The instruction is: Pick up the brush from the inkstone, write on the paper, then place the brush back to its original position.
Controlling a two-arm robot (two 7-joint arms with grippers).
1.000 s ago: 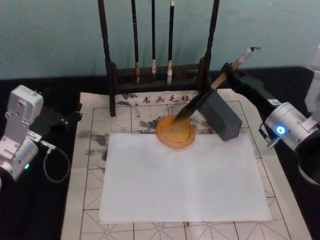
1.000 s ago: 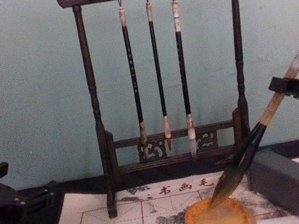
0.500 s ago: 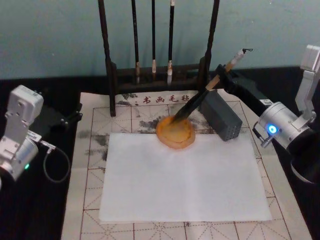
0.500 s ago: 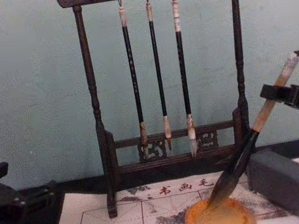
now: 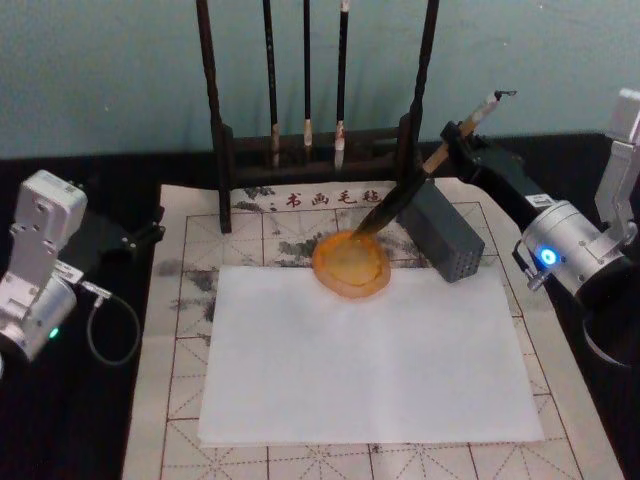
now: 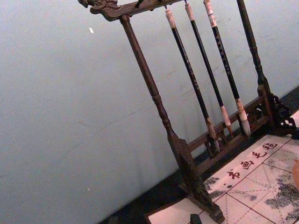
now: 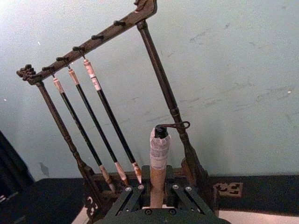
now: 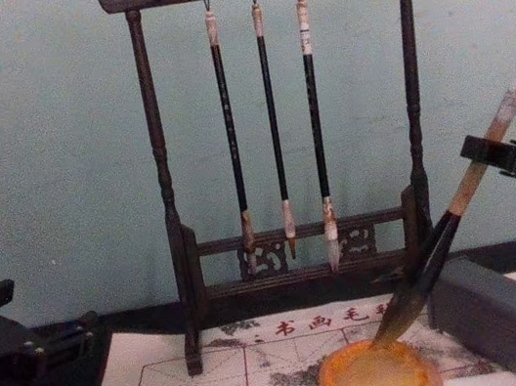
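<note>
My right gripper (image 5: 453, 137) is shut on the tan upper handle of the brush (image 5: 400, 200), just below its whitish cap. The brush leans down to the left, and its dark tuft sits at the far rim of the orange inkstone (image 5: 350, 265). In the chest view the brush (image 8: 444, 241) slants from the right gripper (image 8: 489, 154) down to the inkstone (image 8: 378, 379). The right wrist view has the brush (image 7: 159, 149) clamped between the fingers (image 7: 135, 193). The blank white paper (image 5: 370, 350) lies just in front of the inkstone. My left gripper (image 5: 130, 238) rests far off to the left.
A grey block with holes (image 5: 445, 232) stands right of the inkstone, under the brush handle. A dark wooden rack (image 5: 320, 150) with three thin hanging brushes (image 8: 271, 111) stands behind. A gridded felt mat (image 5: 180, 330) lies under the paper. A cable loops beside the left arm.
The right gripper dipped left and lower half a second ago, then came back right and slightly up. The tuft has shifted from inside the dish toward its far rim.
</note>
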